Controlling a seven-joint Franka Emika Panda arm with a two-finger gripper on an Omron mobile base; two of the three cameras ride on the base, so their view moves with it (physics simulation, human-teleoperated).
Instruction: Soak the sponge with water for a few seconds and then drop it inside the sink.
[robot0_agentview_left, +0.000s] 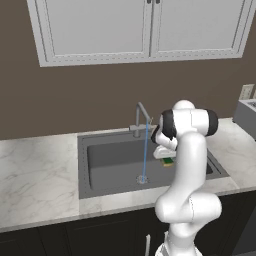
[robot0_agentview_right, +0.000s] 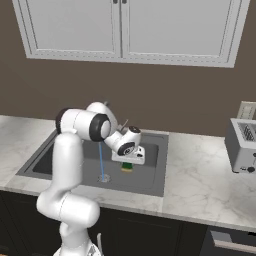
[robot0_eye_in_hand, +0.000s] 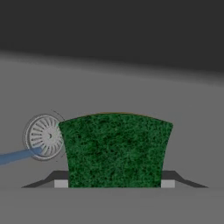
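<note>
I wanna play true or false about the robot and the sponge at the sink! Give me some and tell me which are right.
1. The gripper is holding the sponge. True.
2. The sponge is lying on the counter. False: it is held up over the sink.
3. The water runs from the faucet down to the drain. True.
4. The water is pouring onto the sponge. False: the stream falls beside it.
5. A toaster stands on the counter. True.
</note>
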